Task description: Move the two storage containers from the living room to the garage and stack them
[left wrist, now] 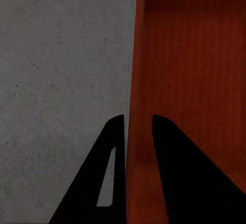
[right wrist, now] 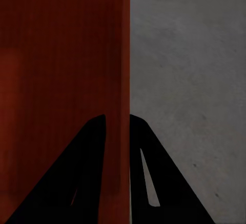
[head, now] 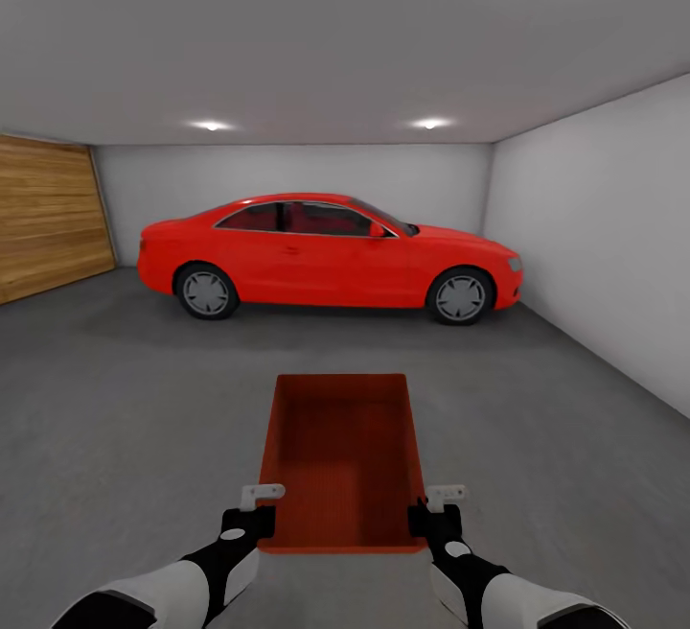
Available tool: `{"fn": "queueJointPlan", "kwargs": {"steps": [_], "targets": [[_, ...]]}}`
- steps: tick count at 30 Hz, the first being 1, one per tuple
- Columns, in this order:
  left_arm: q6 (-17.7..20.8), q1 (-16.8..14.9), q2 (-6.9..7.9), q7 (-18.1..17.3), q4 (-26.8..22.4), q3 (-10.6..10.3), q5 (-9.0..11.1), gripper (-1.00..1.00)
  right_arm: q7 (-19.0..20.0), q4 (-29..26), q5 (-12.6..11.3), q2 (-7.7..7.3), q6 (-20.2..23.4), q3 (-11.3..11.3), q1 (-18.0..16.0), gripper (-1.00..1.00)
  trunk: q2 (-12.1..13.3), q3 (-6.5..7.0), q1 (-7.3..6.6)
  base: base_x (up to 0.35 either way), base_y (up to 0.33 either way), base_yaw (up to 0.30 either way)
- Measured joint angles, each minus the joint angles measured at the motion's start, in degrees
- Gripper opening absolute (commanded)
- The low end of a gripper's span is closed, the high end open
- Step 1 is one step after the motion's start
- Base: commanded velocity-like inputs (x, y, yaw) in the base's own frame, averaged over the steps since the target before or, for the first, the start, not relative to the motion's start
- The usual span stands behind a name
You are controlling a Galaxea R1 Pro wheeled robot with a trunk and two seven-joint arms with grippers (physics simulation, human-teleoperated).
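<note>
We're in the garage: the storage container (head: pixel 342 456) sits out front, apparently low over the floor (head: pixel 115 399), red car (head: pixel 326 255) beyond. Left end effector (left wrist: pixel 137 124) pinches its left wall, right end effector (right wrist: pixel 118 121) clamps the right wall.

Orange-red storage container (head: pixel 341 456), red car (head: pixel 326 255), dull grey floor (head: pixel 115 399).

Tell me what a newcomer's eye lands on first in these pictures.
The red car grabs attention first, parked side-on against the far grey wall beside a wooden garage door. Next comes the orange-red storage container, held over the concrete floor straight ahead, with the left gripper and right gripper each clamped on a side wall.
</note>
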Motion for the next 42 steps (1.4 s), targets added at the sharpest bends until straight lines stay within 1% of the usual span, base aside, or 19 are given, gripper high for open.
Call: {"fn": "queueJointPlan", "kwargs": {"steps": [42], "targets": [[0.0, 0.0, 0.01, 0.0, 0.0, 0.0, -0.1, -1.0, 0.0, 0.0, 0.0, 0.0, 0.0, 0.0, 0.0, -1.0, 0.0, 0.0, 0.0, 0.321, 0.0, 0.0]]}}
